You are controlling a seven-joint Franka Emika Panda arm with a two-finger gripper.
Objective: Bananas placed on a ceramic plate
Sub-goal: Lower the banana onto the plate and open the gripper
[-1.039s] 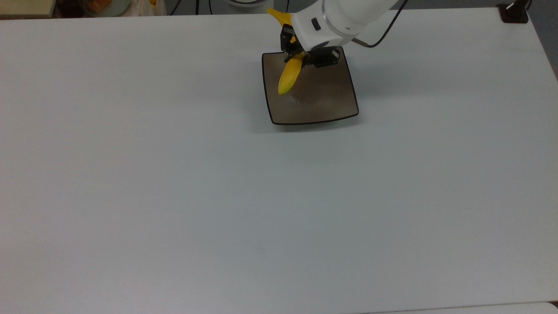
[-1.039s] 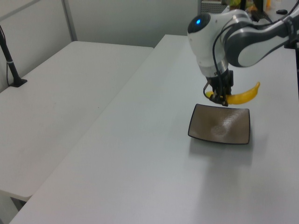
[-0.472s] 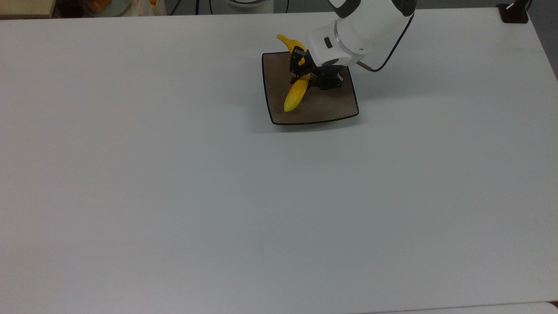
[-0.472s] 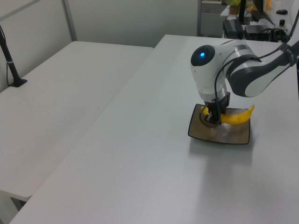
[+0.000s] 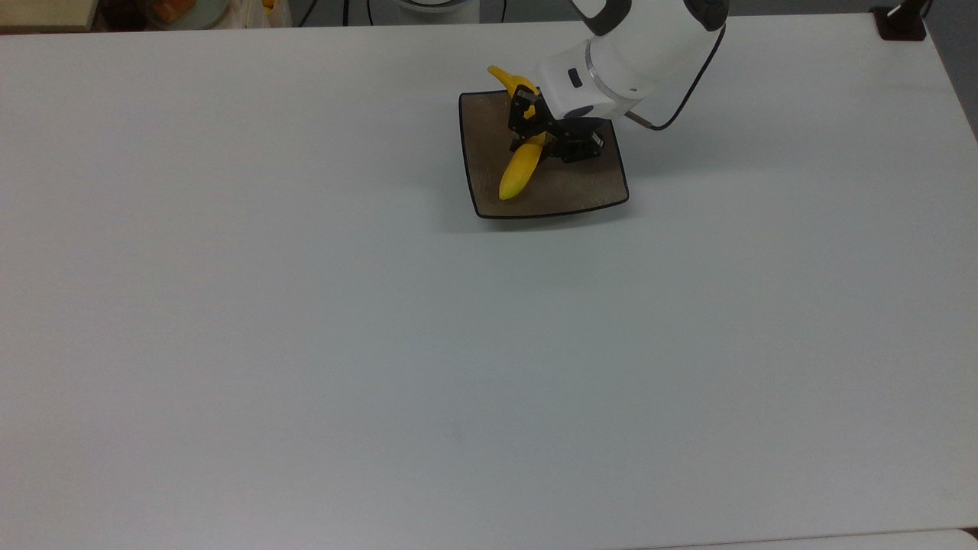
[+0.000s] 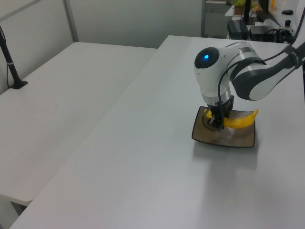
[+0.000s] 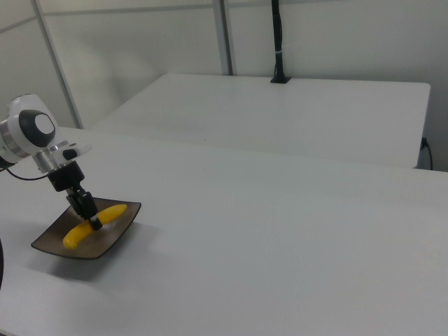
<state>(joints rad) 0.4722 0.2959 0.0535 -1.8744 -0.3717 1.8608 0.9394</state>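
Note:
The yellow banana lies across the square brown ceramic plate (image 5: 581,187), with the stem end reaching past the plate's far rim in the top view. My gripper (image 5: 537,136) is opening around the fruit's middle, its black fingers straddling it just above the dish. In the left view the banana stretches to the right of the gripper (image 6: 217,123) over the plate (image 6: 238,140). The right view has the gripper (image 7: 93,218) around the banana (image 7: 77,236), which rests on the plate (image 7: 112,234).
The plate sits near the far edge of a wide white table (image 5: 382,344). The arm's black cable (image 5: 676,99) loops beside the plate. A black post base (image 5: 901,23) stands at the top view's top right corner. A second white table (image 7: 280,119) adjoins.
One second ago the banana hung above the plate's far edge. The arm came down and brought it onto the plate. Over the last half second it has barely shifted.

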